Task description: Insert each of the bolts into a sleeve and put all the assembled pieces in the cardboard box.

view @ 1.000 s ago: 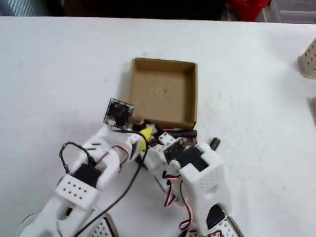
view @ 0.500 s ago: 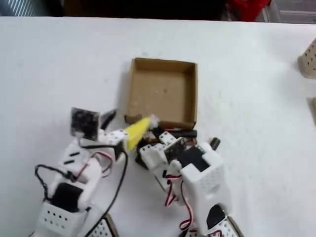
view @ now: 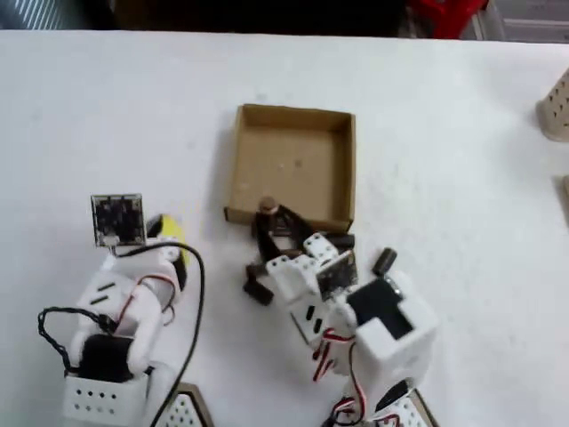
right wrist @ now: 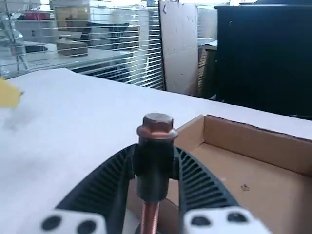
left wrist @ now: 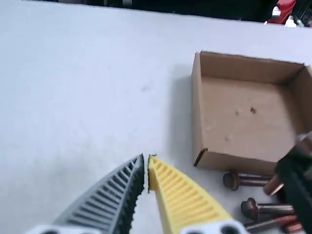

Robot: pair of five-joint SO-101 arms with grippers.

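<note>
1. Progress: the cardboard box (view: 293, 165), in the middle of the tabletop (view: 107, 107), is empty — no piece delivered yet. One bolt (right wrist: 155, 126) sits in a sleeve (right wrist: 153, 168), which the right gripper (view: 272, 233) pinches upright just outside the box's near wall.
2. The left gripper (left wrist: 146, 165) is closed on nothing, toward the tabletop's near edge.
3. Count: one box; at least three loose bolts (left wrist: 246, 180) beside that wall; seemingly two loose sleeves (view: 259, 292).
</note>
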